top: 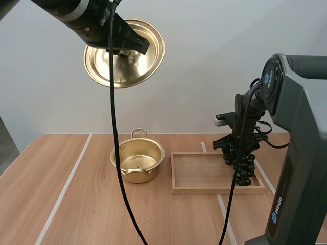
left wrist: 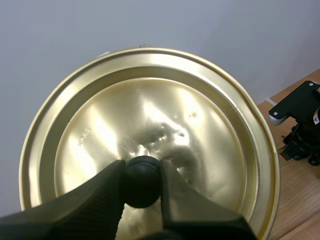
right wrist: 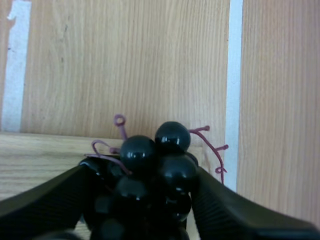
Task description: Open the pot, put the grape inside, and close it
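Note:
A golden pot (top: pixel 137 162) stands open on the table, left of the wooden tray (top: pixel 204 173). High above it, my left gripper (top: pixel 122 48) is shut on the black knob (left wrist: pixel 142 181) of the golden lid (top: pixel 125 53), which is tilted with its outer face toward the camera; the lid (left wrist: pixel 150 130) looms behind the fingers in the left wrist view. Over the tray's right end, my right gripper (top: pixel 237 153) is closing on a bunch of dark grapes (top: pixel 244 168). The grapes (right wrist: pixel 150 170) sit between both fingers, with purple stem curls poking out.
White tape lines (top: pixel 66 186) run across the wooden table. The right arm's big grey link shows at the right edge. Bare table lies left of the pot and in front of the tray.

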Robot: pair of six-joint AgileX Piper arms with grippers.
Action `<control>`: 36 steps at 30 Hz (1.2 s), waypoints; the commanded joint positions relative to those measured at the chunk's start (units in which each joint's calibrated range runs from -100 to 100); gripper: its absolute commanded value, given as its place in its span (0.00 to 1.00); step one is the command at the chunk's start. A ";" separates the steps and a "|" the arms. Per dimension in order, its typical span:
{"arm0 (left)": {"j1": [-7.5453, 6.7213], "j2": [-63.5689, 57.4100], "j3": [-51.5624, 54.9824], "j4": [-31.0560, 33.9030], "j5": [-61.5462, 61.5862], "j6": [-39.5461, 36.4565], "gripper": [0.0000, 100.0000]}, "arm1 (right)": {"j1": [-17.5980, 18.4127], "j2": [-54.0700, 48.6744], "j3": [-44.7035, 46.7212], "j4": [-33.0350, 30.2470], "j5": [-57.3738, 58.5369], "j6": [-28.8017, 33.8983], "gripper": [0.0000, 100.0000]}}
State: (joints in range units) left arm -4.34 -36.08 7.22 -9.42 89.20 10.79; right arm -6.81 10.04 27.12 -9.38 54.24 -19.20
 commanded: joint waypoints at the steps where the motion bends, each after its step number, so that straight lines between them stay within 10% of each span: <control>1: -0.17 -0.54 -0.50 -0.96 -2.68 0.07 0.00 | -0.22 1.88 1.20 -0.18 3.35 -0.53 0.36; 4: -0.17 -0.54 -0.50 -0.96 -3.31 0.07 0.00 | -0.22 1.88 1.20 1.38 3.78 -0.53 0.00; 36: -0.17 -0.54 -1.73 -0.96 -4.44 -0.52 0.00 | -0.22 -16.65 1.20 10.34 5.24 -11.37 0.00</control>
State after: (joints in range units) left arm -4.34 -36.08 6.72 -9.42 86.75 10.79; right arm -6.81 -4.18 28.12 -0.97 58.97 -28.74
